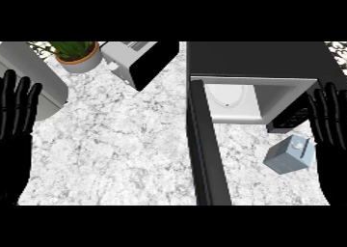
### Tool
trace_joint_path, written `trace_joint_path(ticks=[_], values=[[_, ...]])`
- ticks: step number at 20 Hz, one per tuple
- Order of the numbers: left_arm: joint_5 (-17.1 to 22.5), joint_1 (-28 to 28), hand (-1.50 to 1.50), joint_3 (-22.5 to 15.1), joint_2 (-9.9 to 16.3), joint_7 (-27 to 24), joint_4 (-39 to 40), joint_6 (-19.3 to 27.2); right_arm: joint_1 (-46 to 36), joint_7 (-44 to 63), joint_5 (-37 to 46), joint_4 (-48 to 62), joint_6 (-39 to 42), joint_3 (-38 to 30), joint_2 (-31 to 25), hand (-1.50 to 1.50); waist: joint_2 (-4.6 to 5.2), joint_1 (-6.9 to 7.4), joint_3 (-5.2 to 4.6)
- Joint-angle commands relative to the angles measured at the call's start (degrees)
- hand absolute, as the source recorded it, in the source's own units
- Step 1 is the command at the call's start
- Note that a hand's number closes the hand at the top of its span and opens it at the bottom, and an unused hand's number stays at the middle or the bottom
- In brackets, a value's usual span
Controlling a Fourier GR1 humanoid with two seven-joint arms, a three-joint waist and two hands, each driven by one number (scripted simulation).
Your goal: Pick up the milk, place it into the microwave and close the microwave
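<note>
The milk (290,155), a pale blue carton, sits on the marble counter (119,144) just in front of the microwave (255,77), whose door (207,149) stands swung wide open (its white plate (230,96) shows inside). The right hand (333,120) hovers just beside the carton, fingers straight, grasping nothing. The left hand (13,108) rests open at the left edge. A potted plant (78,54) stands far back.

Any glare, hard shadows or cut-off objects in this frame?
Head view: even light, no glare, no hard shadows; the milk carton and open microwave show whole enough; the left hand and right hand are dark against the counter, both cut by the frame's sides.
</note>
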Motion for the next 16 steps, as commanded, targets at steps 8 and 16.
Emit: trace_joint_path(ticks=[8, 16], values=[[-3.78, 9.02, -1.50, -7.58, -6.38, 3.56, -3.35, 7.83, -6.59, 10.66, 13.99, -1.10, -10.30, -0.23, 1.31, -1.50, 1.72, -1.05, 0.12], [-0.91, 21.97, -1.50, -7.75, -3.37, 3.77, -16.54, 3.64, -1.30, 15.61, 20.06, -9.05, -11.81, 4.97, 3.28, -1.50, 1.70, -1.20, 0.16]])
